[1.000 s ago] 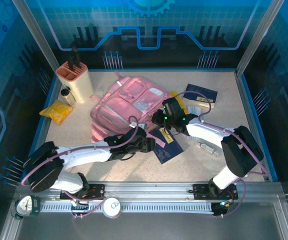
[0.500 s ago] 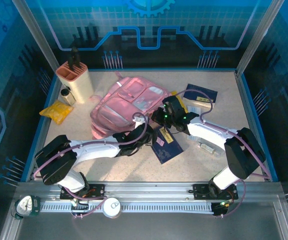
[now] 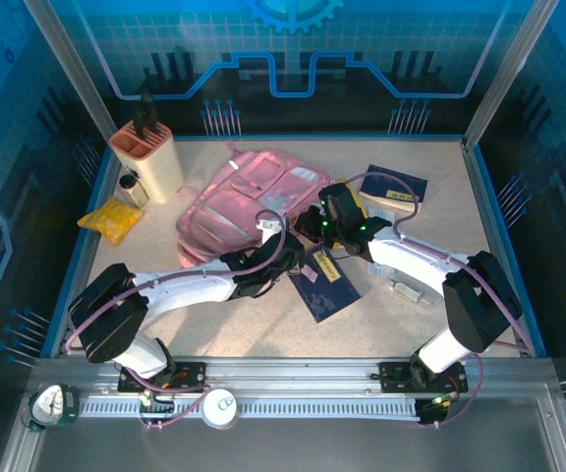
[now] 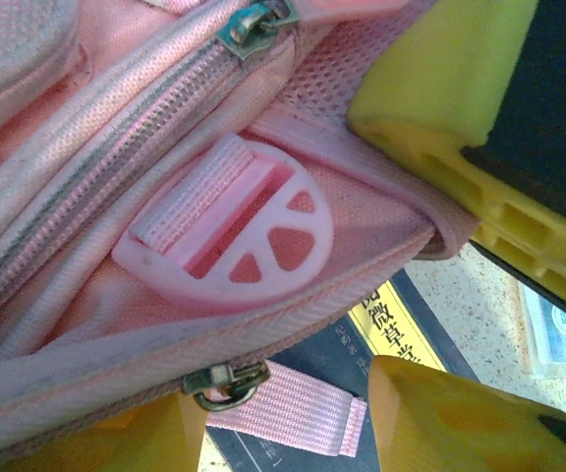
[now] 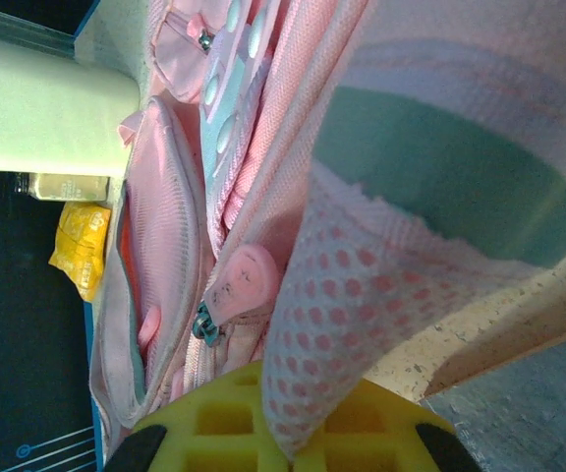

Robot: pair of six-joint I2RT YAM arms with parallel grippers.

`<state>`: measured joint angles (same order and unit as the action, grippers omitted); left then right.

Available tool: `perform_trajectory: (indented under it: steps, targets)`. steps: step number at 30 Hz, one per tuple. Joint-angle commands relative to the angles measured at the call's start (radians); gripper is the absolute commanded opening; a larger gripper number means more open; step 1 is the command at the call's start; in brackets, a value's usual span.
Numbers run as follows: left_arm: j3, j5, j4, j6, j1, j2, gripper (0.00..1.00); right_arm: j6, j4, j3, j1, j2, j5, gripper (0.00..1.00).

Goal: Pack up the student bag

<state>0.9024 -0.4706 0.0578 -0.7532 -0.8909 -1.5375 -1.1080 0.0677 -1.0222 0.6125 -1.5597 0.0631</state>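
Since a second ago, left gripper crept up against large soft pink fabric backpack, which shifted slightly away.
Top: bag just ahead of left gripper; right gripper at bag's right edge.
Left wrist: my yellow fingers spread, released, zipped seam just ahead.
Right wrist: pink mesh draped over yellow finger; I can't tell grip.

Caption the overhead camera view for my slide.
Left arm and right arm reach the near edge of the pink backpack; a dark blue booklet lies beside it.
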Motion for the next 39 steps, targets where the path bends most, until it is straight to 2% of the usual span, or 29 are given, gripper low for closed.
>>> perform_trajectory:
  steps: [1, 10, 13, 23, 33, 39]
  targets:
    - [0.056, -0.083, 0.020, 0.039, 0.026, -0.022, 0.46, -0.012, -0.020, -0.041, 0.017, 0.018, 0.073, 0.02]
    - [0.094, -0.155, 0.041, 0.014, 0.047, -0.052, 0.29, 0.003, -0.025, -0.020, 0.016, 0.016, 0.059, 0.02]
    - [0.099, -0.155, 0.038, 0.026, 0.049, -0.052, 0.21, 0.015, -0.021, -0.020, 0.016, 0.013, 0.055, 0.02]
    - [0.089, -0.121, 0.113, 0.013, 0.055, -0.001, 0.04, 0.039, -0.032, -0.015, -0.014, 0.007, 0.049, 0.02]
    - [0.041, 0.069, 0.326, -0.063, 0.093, 0.084, 0.00, 0.077, -0.013, -0.046, -0.070, -0.018, 0.056, 0.00]
    - [-0.011, 0.088, 0.453, -0.096, 0.097, 0.163, 0.00, 0.101, -0.011, -0.065, -0.098, -0.046, 0.055, 0.00]
